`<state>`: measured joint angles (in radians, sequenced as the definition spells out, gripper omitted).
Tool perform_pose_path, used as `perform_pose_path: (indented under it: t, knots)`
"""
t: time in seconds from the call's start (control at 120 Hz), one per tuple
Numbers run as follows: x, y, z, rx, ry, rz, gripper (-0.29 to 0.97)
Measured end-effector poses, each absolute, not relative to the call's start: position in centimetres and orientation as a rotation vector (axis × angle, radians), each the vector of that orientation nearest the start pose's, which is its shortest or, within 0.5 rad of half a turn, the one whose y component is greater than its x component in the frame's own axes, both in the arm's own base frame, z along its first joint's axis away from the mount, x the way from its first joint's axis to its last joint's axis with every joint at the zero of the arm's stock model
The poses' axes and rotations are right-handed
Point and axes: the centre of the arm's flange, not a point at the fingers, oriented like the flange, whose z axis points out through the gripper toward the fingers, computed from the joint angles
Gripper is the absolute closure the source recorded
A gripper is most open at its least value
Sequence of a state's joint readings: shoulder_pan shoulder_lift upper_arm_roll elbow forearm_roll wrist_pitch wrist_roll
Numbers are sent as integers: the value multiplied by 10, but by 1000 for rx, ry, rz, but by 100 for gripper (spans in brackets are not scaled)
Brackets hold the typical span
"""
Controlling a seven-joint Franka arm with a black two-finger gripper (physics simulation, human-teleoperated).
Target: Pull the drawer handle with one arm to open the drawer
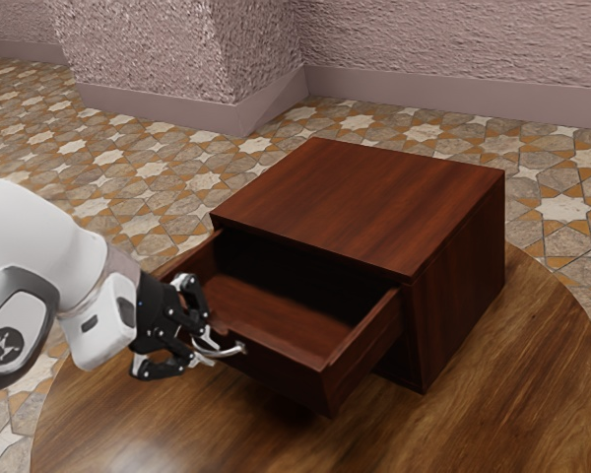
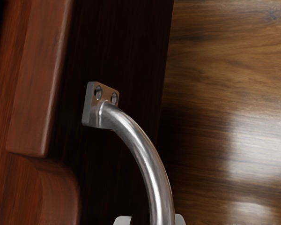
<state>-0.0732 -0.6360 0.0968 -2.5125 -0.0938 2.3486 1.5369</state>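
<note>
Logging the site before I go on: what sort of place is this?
Likely a simulated home interior: star-patterned tile floor, rough plaster wall, and a dark wooden cabinet, its drawer open, on a round wood-plank platform. The tool is shut on its handle.

A round platform of glossy dark-brown wood planks [image 1: 532,394] lies on a tiled floor of beige stars and orange-brown stone shapes [image 1: 128,158]. Light glints off the planks [image 2: 234,117]. Behind, a rough pinkish-grey stucco wall [image 1: 453,39] juts forward as a broad pillar [image 1: 177,44]. A plain mauve baseboard [image 1: 443,94] runs along its foot.
</note>
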Motion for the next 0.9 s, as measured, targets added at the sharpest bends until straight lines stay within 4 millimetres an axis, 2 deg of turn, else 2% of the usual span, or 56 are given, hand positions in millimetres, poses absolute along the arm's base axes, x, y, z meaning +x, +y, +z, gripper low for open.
perform_pose_path:
  t: [0.192, 0.358, 0.542, 0.9]
  knots:
    - [383, 13, 545, -2114, 1897, -627, 70]
    - [370, 14, 546, -2119, 1886, -627, 77]
    - [361, 13, 547, -2125, 1876, -621, 75]
    - [358, 11, 546, -2130, 1880, -593, 67]
